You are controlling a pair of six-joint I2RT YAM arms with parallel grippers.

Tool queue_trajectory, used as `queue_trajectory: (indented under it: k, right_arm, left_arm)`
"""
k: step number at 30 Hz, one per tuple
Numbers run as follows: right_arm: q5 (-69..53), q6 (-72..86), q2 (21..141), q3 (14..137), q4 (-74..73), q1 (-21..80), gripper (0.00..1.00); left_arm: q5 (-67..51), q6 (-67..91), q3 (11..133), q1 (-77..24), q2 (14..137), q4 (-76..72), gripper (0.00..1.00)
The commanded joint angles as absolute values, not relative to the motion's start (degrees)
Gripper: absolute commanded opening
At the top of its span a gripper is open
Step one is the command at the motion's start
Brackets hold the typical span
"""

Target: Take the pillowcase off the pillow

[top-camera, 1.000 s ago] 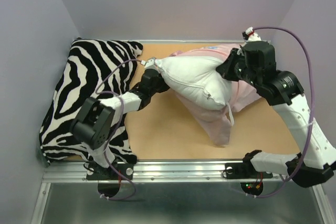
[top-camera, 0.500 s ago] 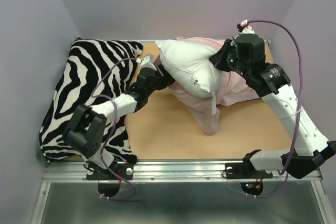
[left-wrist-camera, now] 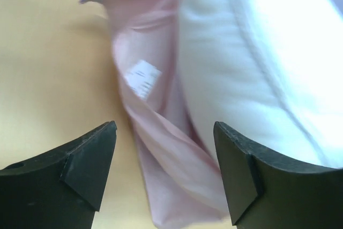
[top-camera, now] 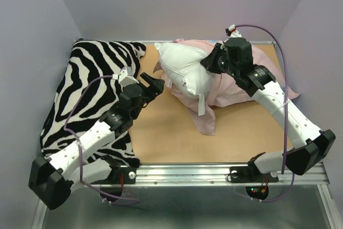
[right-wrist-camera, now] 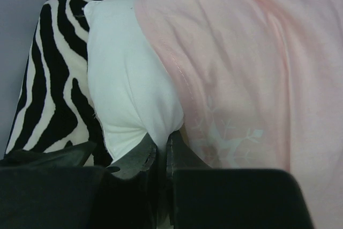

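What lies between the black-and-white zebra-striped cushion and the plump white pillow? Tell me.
Top view: a bare strip of tan tabletop, and nearer, the open left tool by the plump white pillow.

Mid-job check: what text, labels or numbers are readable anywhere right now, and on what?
Nothing legible.
White label inside the pillowcase: print too blurred to read.
The snowflake print on the pillowcase: a picture, no letters.
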State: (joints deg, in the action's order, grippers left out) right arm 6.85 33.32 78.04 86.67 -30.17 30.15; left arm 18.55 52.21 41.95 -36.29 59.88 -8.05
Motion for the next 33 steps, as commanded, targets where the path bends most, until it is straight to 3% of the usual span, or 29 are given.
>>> queue_trajectory:
  k: [1, 2, 3, 12, 25, 33]
  right_arm:
    - [3.27, 34.54, 78.48, 84.21, -17.24, 30.15, 0.0]
    - [2.38, 34.89, 78.75, 83.59, -16.18, 30.06, 0.0]
    - [1.42, 35.33, 79.19, 82.97, -15.21, 30.15, 0.01]
    - [-0.27, 38.41, 81.91, 78.22, -8.0, 35.07, 0.0]
    - [-2.98, 37.44, 79.71, 76.11, -3.16, 36.3, 0.0]
    - [-4.31, 37.44, 80.07, 74.54, -2.55, 37.35, 0.01]
  left_arm:
    - [20.75, 53.43, 43.59, -41.3, 54.41, -5.9, 0.88]
    - [20.22, 54.22, 43.77, -41.83, 54.32, -5.63, 0.9]
    - [20.3, 55.53, 43.51, -42.62, 54.14, -5.02, 0.99]
    - [19.96, 63.98, 34.81, -44.91, 50.62, -19.05, 0.99]
    - [10.11, 62.58, 39.99, -40.52, 68.81, -30.22, 0.99]
    - [3.69, 60.21, 39.38, -35.68, 70.23, -44.9, 0.99]
